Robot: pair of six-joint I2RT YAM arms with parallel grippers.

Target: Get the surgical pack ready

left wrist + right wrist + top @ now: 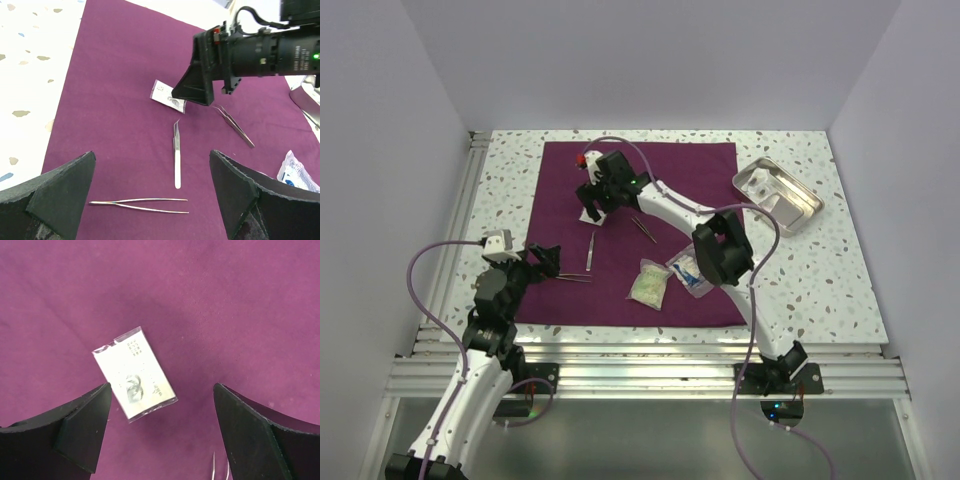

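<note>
Right gripper (pixel 161 387), jaws spread, hovers over a small white clear-sleeved packet (pixel 135 372) lying loose beneath it on the deep plum-purple square cloth sheet (pixel 700 170) (flat, unfolded). Item pickup seems underway; next, lower and close on it. Left gripper (pixel 152 154), likewise spread, hangs above slim steel tweezers (pixel 140 205).

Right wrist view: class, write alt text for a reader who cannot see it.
A small white printed packet in a clear sleeve lies flat on the plum-purple cloth. The right gripper is open, its two black fingers standing wide apart in the foreground, one on each side of the packet.
</note>
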